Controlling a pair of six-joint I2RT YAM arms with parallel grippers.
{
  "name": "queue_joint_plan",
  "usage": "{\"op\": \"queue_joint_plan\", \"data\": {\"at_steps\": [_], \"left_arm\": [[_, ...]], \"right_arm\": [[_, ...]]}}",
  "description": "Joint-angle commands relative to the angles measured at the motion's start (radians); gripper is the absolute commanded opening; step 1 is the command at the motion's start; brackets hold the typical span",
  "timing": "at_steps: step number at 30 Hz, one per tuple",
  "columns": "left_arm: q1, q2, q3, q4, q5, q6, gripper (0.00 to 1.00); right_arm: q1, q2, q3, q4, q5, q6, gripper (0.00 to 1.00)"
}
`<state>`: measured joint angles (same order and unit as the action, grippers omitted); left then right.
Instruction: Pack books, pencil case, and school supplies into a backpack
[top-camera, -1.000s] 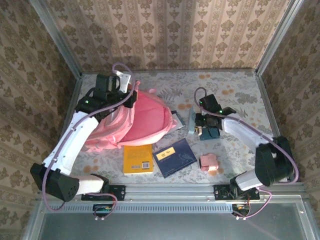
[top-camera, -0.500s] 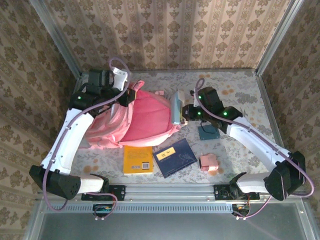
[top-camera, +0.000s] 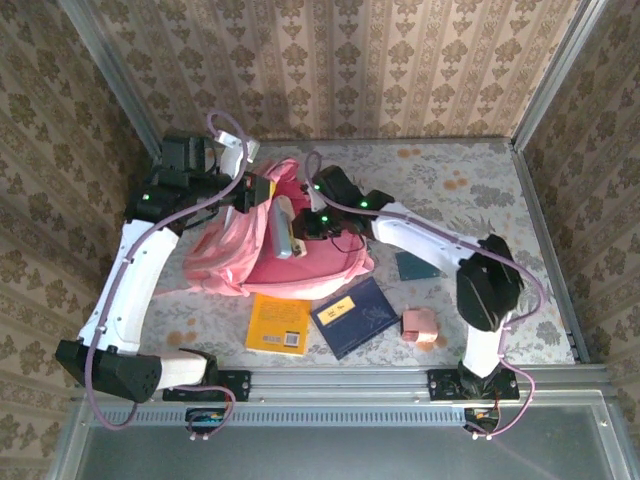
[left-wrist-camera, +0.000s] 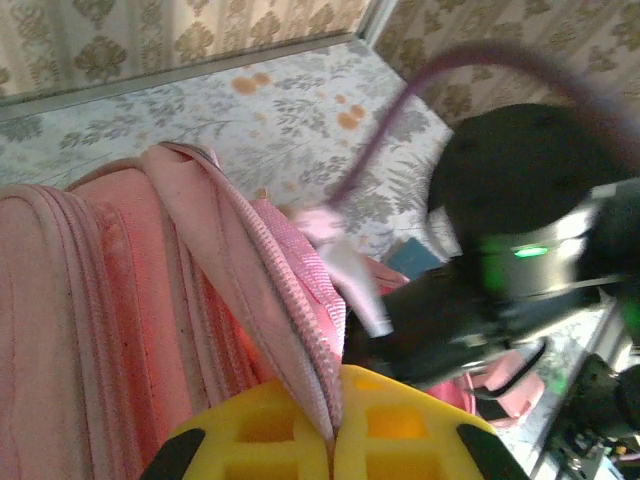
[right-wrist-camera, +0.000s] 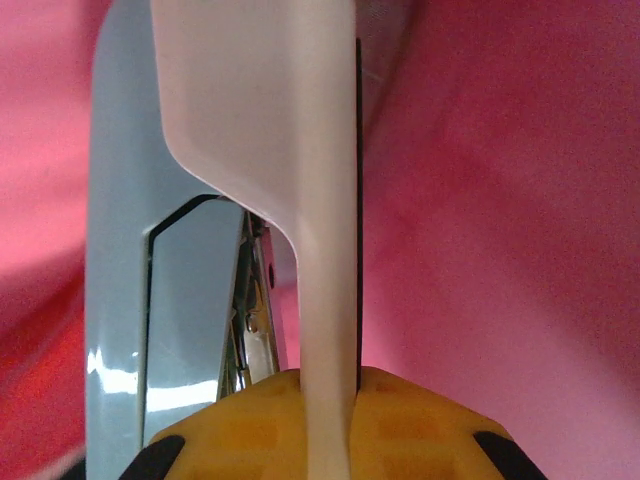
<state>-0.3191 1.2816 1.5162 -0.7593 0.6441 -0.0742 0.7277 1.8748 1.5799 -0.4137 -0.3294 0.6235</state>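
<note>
Pink backpack (top-camera: 305, 262) cloth looks floppy, so the left gripper (left-wrist-camera: 334, 432) pinches its mouth rim, while the right gripper (right-wrist-camera: 327, 392) clamps the likely light, stiffer plastic tool (top-camera: 282, 230) endwise.

The left arm (top-camera: 128, 275) and right arm (top-camera: 415, 232) share white shell links and black joint housings, each housing carrying a small green lamp (top-camera: 147, 197). A mauve cable (top-camera: 222, 124) loops along each arm. The left gripper (left-wrist-camera: 334, 440) and right gripper (right-wrist-camera: 328, 420) have yellow finger blocks with black corners
</note>
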Motion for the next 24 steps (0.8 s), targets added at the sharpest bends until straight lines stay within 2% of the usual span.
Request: {"op": "queue_joint_plan", "data": {"at_steps": [1, 4, 9, 10, 14, 17, 19, 21, 24], "left_arm": [[-0.005, -0.04, 0.063, 0.154, 0.142, 0.002, 0.0], [-0.005, -0.045, 0.062, 0.175, 0.171, -0.007, 0.0], [-0.005, -0.044, 0.048, 0.26, 0.22, -0.07, 0.0], [-0.005, -0.043, 0.04, 0.292, 0.236, -0.091, 0.0], [-0.006, -0.024, 0.04, 0.307, 0.245, -0.1, 0.0], [-0.003, -0.018, 0.026, 0.3, 0.232, -0.079, 0.0], [-0.004, -0.014, 0.027, 0.3, 0.236, -0.075, 0.0], [-0.003, -0.009, 0.032, 0.3, 0.239, -0.07, 0.0], [-0.002, -0.01, 0.041, 0.284, 0.226, -0.052, 0.0]], "right_arm": [[0.021, 0.089, 0.096, 0.034, 0.062, 0.125, 0.0], [0.04, 0.173, 0.172, 0.056, 0.123, 0.205, 0.0], [0.096, 0.317, 0.385, -0.082, 0.344, 0.285, 0.02], [0.11, 0.347, 0.433, -0.095, 0.349, 0.295, 0.02], [0.135, 0.42, 0.496, 0.044, 0.189, 0.378, 0.06], [0.148, 0.426, 0.494, 0.089, 0.199, 0.421, 0.1], [0.156, 0.434, 0.518, 0.03, 0.262, 0.419, 0.12], [0.162, 0.456, 0.551, -0.035, 0.313, 0.424, 0.24], [0.163, 0.497, 0.591, -0.027, 0.257, 0.409, 0.5]]}}
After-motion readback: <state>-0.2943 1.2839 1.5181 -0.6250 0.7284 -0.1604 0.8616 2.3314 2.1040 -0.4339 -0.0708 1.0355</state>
